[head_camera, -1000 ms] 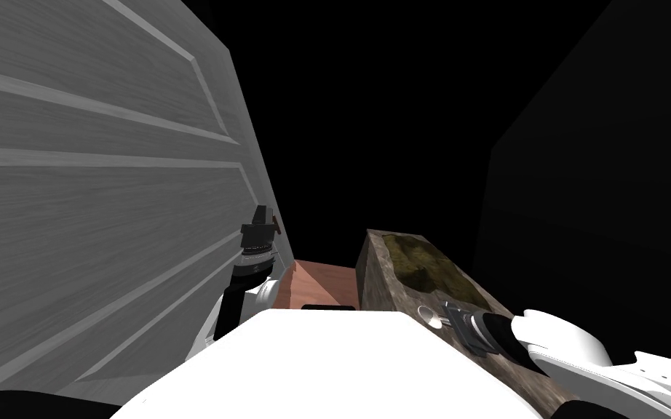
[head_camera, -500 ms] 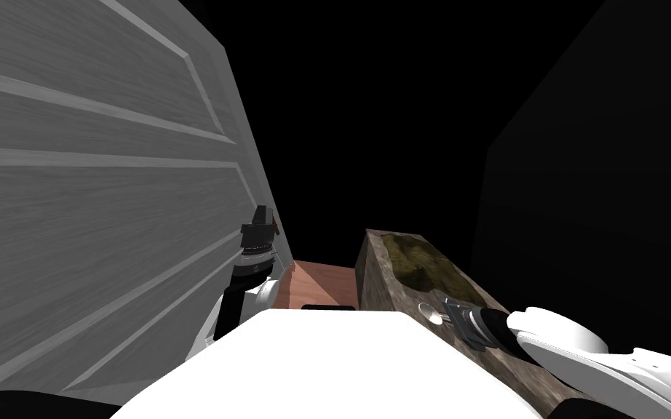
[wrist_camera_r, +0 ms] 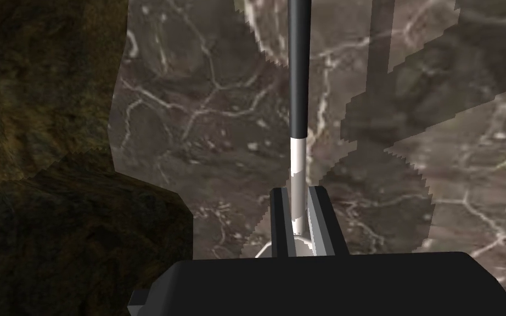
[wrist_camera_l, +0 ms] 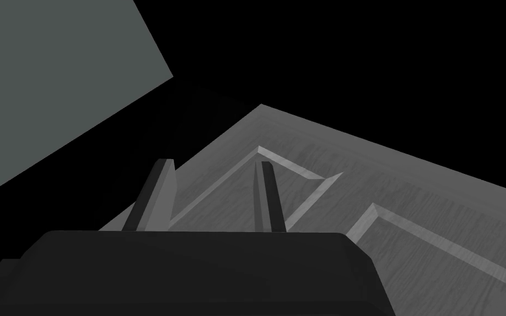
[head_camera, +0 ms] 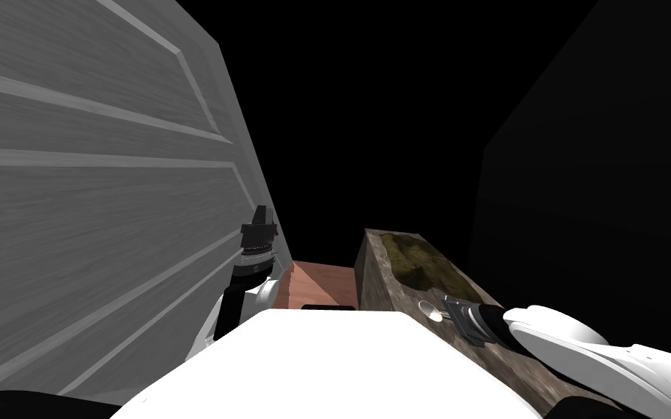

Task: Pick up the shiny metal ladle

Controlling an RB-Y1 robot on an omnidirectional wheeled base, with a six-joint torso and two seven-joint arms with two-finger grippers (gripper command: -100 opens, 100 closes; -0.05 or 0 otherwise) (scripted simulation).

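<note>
Silver-stemmed ladle with a dark grip lies along the marble counter, near its end closest to me and just beside the near corner of the dark mottled sink. I cannot tell whether it has left the stone yet.

Right gripper: fingers narrow, pressing both sides of the thin stem just beyond the bowl. The long handle runs on well past the fingertips.

Left gripper: fingers apart, holding nothing, raised beside the grey panelled door.

Risks, as judged:
- The hold is far from the handle's middle, so the free end may swing down on the lift.
- The stem is thin and smooth and could slip between the blades.
- A dropped ladle could slide into the sink.
</note>
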